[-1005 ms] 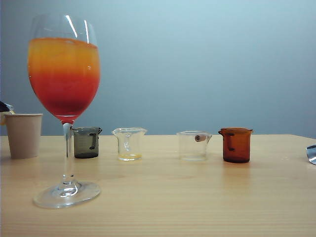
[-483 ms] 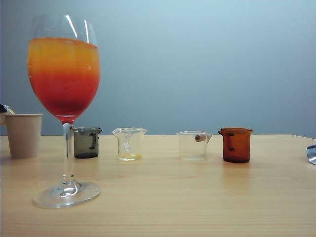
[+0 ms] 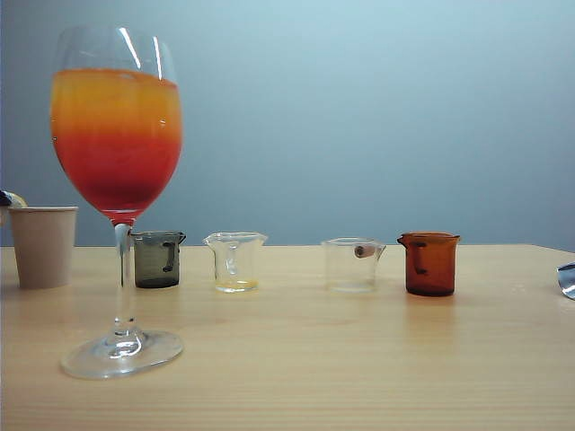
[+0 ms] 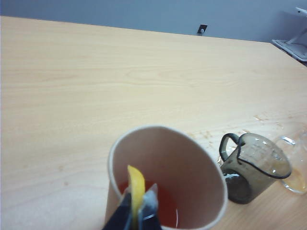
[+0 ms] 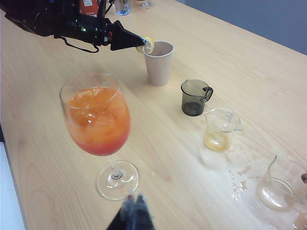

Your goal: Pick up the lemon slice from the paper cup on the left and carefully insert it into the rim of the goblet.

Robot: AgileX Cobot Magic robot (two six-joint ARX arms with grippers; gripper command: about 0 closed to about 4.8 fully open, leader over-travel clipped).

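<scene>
Pale wood tabletop [image 3: 359, 377] runs back to a plain blue-grey wall, and the goblet [image 3: 117, 135] serves as the landmark. Nearest the exterior camera, the goblet stands upright on its round foot, its bowl filled most of the way with a drink layered orange over red. Just behind its stem sits the dark grey beaker [image 3: 158, 259]; its contents cannot be made out. To the right of the goblet and about as far back come a clear beaker [image 3: 235, 261] with a little yellow liquid at the bottom, then another clear beaker [image 3: 352, 264] that looks nearly dry, then an amber beaker [image 3: 429, 263]. To the left of the goblet stands the paper cup [image 3: 42, 245], with red liquid pooled in its bottom as the left wrist view shows. The left gripper [image 4: 138, 211] reaches to the cup's mouth, its jaws clamped narrow on the lemon slice [image 4: 136, 188], which stands on edge at the cup's rim. The right gripper [image 5: 133, 211] hovers on the near side of the goblet's foot, its fingers drawn together with nothing between them.
</scene>
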